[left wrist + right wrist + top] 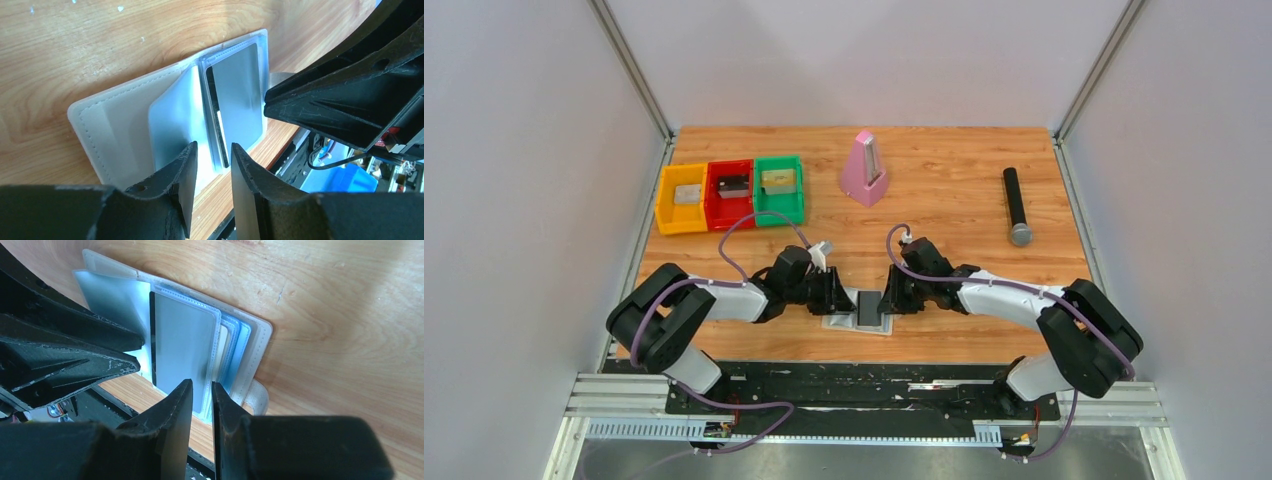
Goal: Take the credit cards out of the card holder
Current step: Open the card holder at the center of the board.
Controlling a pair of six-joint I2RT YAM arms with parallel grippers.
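Position: the flat bifold card holder [834, 323], cream-beige outside with clear pale blue sleeves, lies open on the wooden surface [944, 170], close to its near edge and between the two arms.

Contents: a dark grey rectangular card [237, 95] sits inside the uppermost clear sleeve, its long edges parallel to the holder's fold. The sleeves are fanned and lifted off the cream cover.

Left pincer [214, 160]: jaws parted to a moderate gap, tips just beside the sleeve edges near the fold. No grip is visible.

Right pincer [202, 395]: jaws narrow, tips at the lower edge of the sleeve stack. Cannot tell whether they pinch a sleeve.

Clearance: the two pincers face each other across the holder, tips near one another, leaving little room between them.

The yellow, red and green plastic bins [729, 193], the pink pyramid-shaped object [864, 170] and the black cylindrical microphone [1016, 207] stand well apart, toward the far side.
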